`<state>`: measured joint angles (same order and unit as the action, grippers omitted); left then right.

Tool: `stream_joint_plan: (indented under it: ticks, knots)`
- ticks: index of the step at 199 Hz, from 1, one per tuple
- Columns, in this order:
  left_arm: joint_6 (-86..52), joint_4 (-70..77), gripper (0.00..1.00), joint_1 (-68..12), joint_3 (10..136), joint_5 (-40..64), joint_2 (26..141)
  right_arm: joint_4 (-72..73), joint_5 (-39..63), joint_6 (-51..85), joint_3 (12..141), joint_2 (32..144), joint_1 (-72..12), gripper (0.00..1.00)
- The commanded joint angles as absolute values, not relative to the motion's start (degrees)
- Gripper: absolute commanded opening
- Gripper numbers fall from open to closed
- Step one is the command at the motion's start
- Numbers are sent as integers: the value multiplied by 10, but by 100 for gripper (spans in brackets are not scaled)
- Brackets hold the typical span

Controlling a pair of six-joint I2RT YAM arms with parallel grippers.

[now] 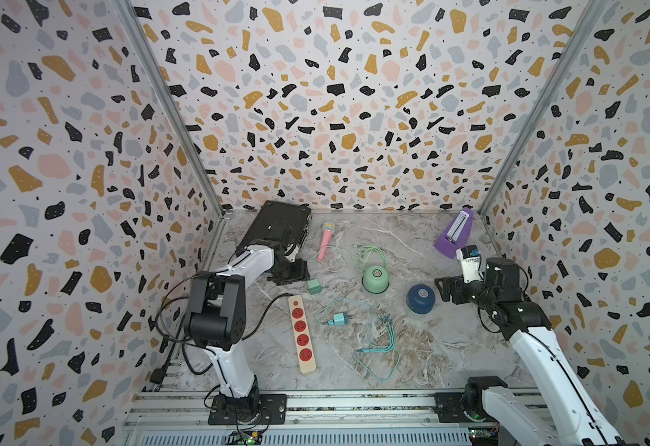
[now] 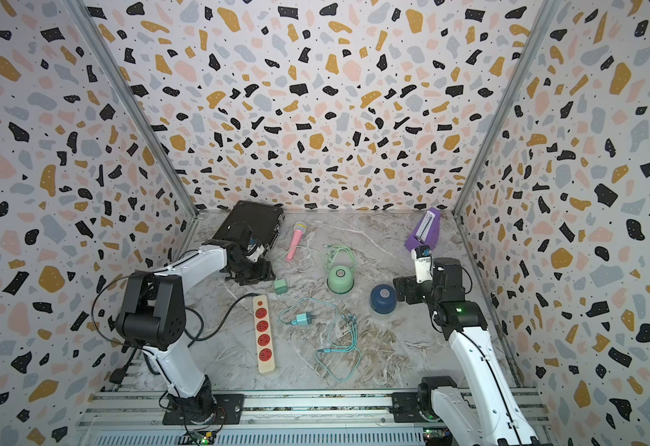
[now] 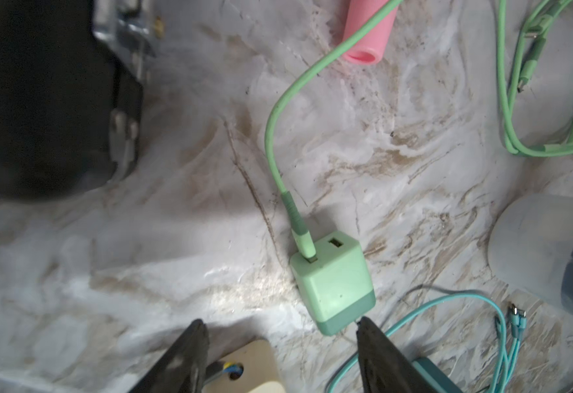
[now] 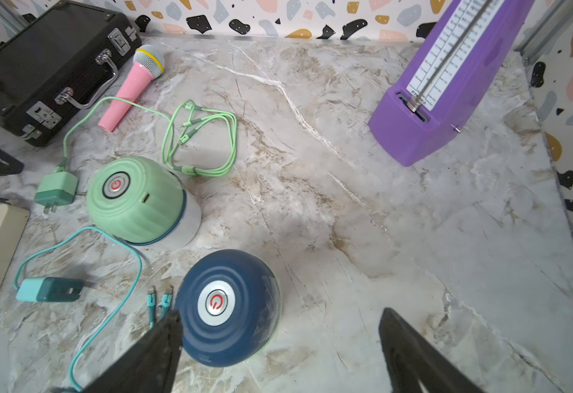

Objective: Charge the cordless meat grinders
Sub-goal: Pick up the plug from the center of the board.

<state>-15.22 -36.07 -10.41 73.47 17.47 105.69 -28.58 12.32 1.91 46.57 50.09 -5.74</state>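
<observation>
In both top views the mint green grinder [image 1: 375, 278] stood upright on the marbled surface [image 1: 450, 340] just right of the frame's centre. The navy blue grinder [image 1: 420, 298] sat near it, lower and further right, and the two did not touch. Each showed a round silvery button on top.

The right tool [image 4: 280, 311] hung low at the right of the frame, just beside the navy blue grinder. Its fingers were spread wide, with the dome partly between them. One finger overlapped the dome's edge in the right wrist view, and whether it touched could not be told.

The left tool [image 3: 280, 323] was left of centre, its fingers apart and clamped on nothing. The green adapter [image 3: 332, 282] lay just beside one fingertip, with a green cable [image 3: 271, 136] plugged into it. That cable ran past the pink microphone [image 1: 326, 239] to a loose coil above the mint green grinder.

The teal adapter [image 1: 339, 319] lay below centre on its side. Its teal cable [image 1: 377, 347] looped toward the lower middle. The power strip [image 1: 302, 334] lay lengthwise to its left. A black case [image 1: 277, 224] sat at the back left and a purple metronome [image 1: 452, 233] at the back right.
</observation>
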Motion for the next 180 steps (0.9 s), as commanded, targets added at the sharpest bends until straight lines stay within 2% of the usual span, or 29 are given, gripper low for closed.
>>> stream_joint_plan:
  ticks: [1, 71, 111, 125, 180]
  knots:
    - [-196, -362, 65, -113, 762, 169, 1074, -325, 113, 22, 496, 490, -87, 90]
    - [-220, -373, 40, -127, 802, 144, 1155, -319, 39, 23, 534, 550, -246, 88]
    - [-233, -375, 8, -129, 807, 153, 1163, -275, 41, 27, 554, 619, -336, 86]
    - [-247, -381, 1, -130, 803, 156, 1152, -269, 46, 23, 574, 654, -365, 86]
    - [-385, -378, 0, -153, 759, 141, 1032, -170, 77, 37, 591, 763, -410, 87]
